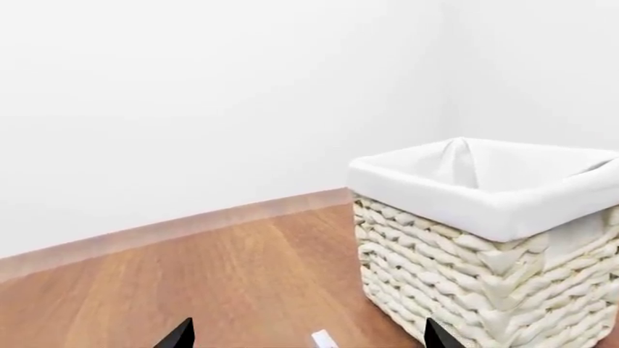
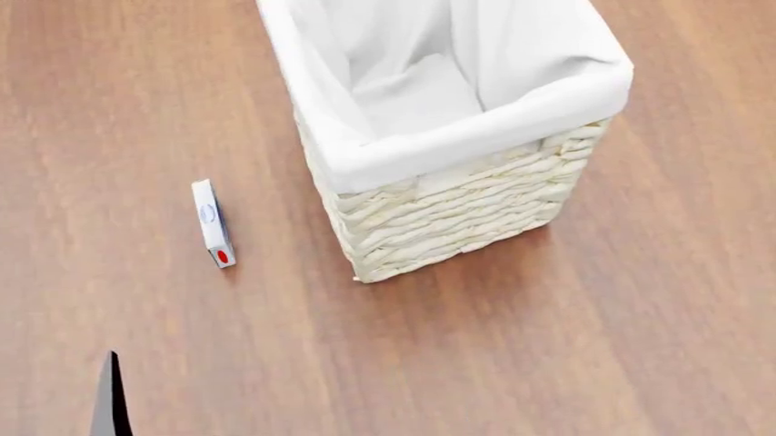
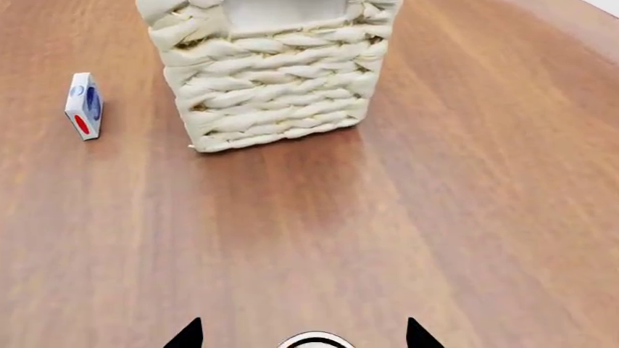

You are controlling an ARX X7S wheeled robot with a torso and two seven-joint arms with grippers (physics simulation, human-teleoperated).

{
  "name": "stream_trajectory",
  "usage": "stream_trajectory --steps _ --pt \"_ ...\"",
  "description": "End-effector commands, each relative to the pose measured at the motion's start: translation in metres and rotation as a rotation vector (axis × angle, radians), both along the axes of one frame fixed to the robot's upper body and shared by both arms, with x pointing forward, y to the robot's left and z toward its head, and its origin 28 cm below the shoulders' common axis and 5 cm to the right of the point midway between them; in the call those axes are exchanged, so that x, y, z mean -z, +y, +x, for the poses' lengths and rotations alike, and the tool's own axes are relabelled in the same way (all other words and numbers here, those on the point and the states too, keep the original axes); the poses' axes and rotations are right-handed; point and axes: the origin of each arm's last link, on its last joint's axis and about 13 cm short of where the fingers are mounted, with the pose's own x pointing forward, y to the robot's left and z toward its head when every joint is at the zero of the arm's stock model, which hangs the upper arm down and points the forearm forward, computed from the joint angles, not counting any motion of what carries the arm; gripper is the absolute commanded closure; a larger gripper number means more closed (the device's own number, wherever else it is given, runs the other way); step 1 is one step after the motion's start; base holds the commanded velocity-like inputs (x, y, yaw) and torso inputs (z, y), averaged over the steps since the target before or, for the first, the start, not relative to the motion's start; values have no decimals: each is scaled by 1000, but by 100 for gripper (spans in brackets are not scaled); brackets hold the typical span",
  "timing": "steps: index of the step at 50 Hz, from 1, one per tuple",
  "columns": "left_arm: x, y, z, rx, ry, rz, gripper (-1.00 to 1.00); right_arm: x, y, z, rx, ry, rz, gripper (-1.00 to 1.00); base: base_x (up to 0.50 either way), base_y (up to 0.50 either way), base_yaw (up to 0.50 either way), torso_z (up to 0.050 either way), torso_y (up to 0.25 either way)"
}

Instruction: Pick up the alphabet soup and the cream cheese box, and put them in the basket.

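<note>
The cream cheese box (image 2: 213, 222) lies on the wood floor left of the basket (image 2: 449, 227); it also shows in the right wrist view (image 3: 83, 105). My left gripper (image 1: 307, 338) is open and empty. A white corner of the box (image 1: 324, 338) shows between its tips, and the basket (image 1: 483, 283) stands beside it. One of its dark fingers (image 2: 112, 400) shows in the head view. My right gripper (image 3: 303, 335) is open around a can on the floor, facing the basket (image 3: 275, 80). Only the can's silvery-white top (image 3: 314, 341) shows, which I take for the alphabet soup.
The basket's white cloth lining (image 2: 401, 91) has nothing in the part I see. A white wall and a pale skirting board (image 1: 193, 225) run behind the basket. Bare wood floor (image 2: 546, 345) surrounds the basket.
</note>
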Motion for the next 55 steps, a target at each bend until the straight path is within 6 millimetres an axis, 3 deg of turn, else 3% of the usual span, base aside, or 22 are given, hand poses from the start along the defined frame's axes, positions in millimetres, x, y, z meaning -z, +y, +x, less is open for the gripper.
stream_trajectory --steps 1,55 --pt "1 1 0 -4 1 -5 -100 4 -3 -2 0 42 -4 -100 0 0 0 0 0" --pt "-1 2 1 -14 1 -2 -100 28 -1 12 1 120 25 -100 0 0 0 0 0"
